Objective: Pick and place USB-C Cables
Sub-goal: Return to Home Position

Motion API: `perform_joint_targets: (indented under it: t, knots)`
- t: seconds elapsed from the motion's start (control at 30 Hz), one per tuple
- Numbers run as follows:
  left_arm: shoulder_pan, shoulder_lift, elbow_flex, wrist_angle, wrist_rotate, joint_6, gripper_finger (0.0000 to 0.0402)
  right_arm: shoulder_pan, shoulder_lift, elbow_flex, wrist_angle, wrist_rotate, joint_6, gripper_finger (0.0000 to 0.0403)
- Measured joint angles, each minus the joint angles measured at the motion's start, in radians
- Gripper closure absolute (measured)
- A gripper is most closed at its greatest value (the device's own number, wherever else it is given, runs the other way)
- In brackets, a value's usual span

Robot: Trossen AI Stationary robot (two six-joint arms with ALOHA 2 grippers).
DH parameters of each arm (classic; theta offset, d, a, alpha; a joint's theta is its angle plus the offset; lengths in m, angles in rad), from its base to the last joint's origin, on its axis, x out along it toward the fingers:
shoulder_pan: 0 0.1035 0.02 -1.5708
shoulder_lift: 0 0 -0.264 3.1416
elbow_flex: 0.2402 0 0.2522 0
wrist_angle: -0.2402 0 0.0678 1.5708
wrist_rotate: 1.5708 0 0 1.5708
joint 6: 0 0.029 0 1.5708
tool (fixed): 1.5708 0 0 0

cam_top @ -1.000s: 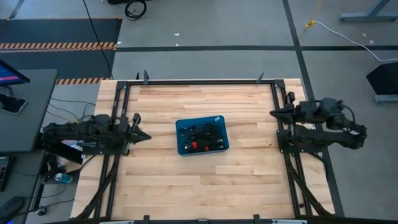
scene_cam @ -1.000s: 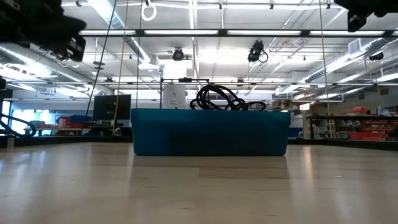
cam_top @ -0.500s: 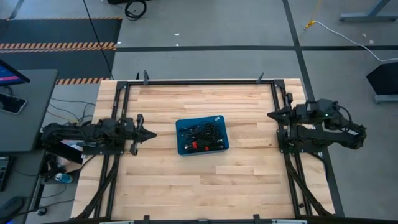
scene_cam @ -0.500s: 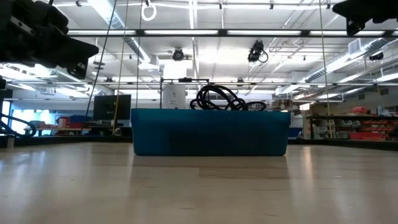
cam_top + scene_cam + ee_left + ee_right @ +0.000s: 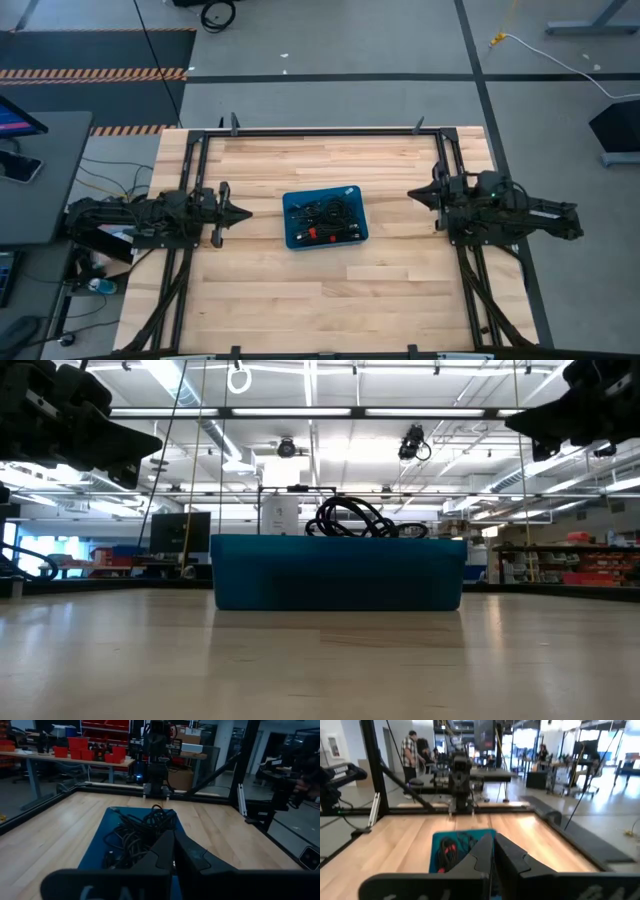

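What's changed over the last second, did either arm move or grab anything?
The right gripper swung inward toward the blue bin, and the left gripper edged slightly toward it too. Neither took hold of anything; both are shut and empty. The bin and the USB-C cables in it stayed put.

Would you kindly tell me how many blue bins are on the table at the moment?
1. The blue bin sits centred on the wooden table, between the shut left gripper and the shut right gripper, with the USB-C cables piled inside. No other bin shows.
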State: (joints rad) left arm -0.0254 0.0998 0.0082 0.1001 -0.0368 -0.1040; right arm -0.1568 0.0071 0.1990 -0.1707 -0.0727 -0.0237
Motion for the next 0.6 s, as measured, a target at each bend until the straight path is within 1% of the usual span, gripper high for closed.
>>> perform_joint_targets:
  t: [0.07,0.17,0.4,0.53,0.6]
  knots:
    - [0.000,0.000,0.000,0.000,0.000,-0.006,0.0383,0.000,0.000,-0.004,-0.024,0.000,0.022,0.0380]
    - [0.000,0.000,0.000,0.000,0.000,-0.012,0.0383,0.000,0.000,-0.020,-0.016,0.001,0.030,0.0380]
    - [0.000,0.000,0.000,-0.005,0.000,-0.013,0.0383,0.000,0.000,-0.107,0.143,0.008,0.029,0.0380]
    - [0.000,0.000,-0.001,-0.013,0.000,-0.013,0.0383,0.000,0.000,-0.182,0.284,0.001,0.031,0.0380]
    - [0.000,0.000,-0.001,-0.016,0.000,-0.013,0.0383,0.000,0.000,-0.191,0.292,0.000,0.035,0.0380]
